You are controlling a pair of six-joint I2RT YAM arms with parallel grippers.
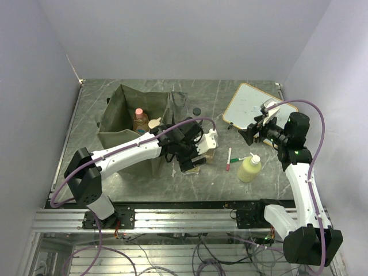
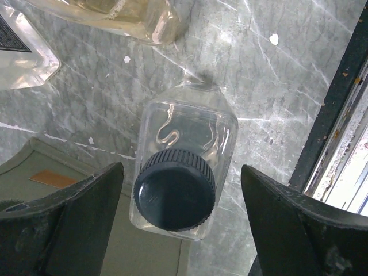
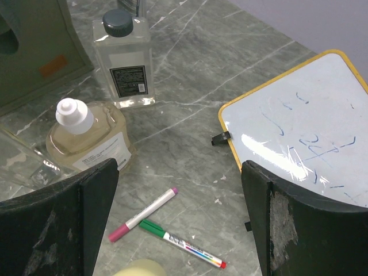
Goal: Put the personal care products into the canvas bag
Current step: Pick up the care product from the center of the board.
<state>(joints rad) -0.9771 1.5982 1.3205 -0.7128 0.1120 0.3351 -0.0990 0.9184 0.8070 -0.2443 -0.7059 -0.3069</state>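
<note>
We are seeing the grey marbled bench running out to its left edge just beyond the boxy olive-green canvas bag. The bag is standing open at the far left. An orange bottle with a pink cap and a beige-capped bottle are showing inside it. A strip of bench is lying open in front of the bag, toward the arm bases.

Just right of the bag, the left gripper is hanging released, its jaws spread wide. In the left wrist view a small clear plastic bottle with a dark ribbed cap is sitting between the fingers, touching neither. Its cap is facing the camera, and it is standing just beside the bag's wall.

Further right, a rounded amber bottle with a white cap and a square clear bottle with a dark cap are standing near each other. A red marker pen and a green marker pen are lying on open bench. A pale yellow-green bottle is standing just right of them.

The right gripper is hovering above the pens, open and grasping nothing. The yellow-framed whiteboard is lying to the right, near the bench's far right corner.
</note>
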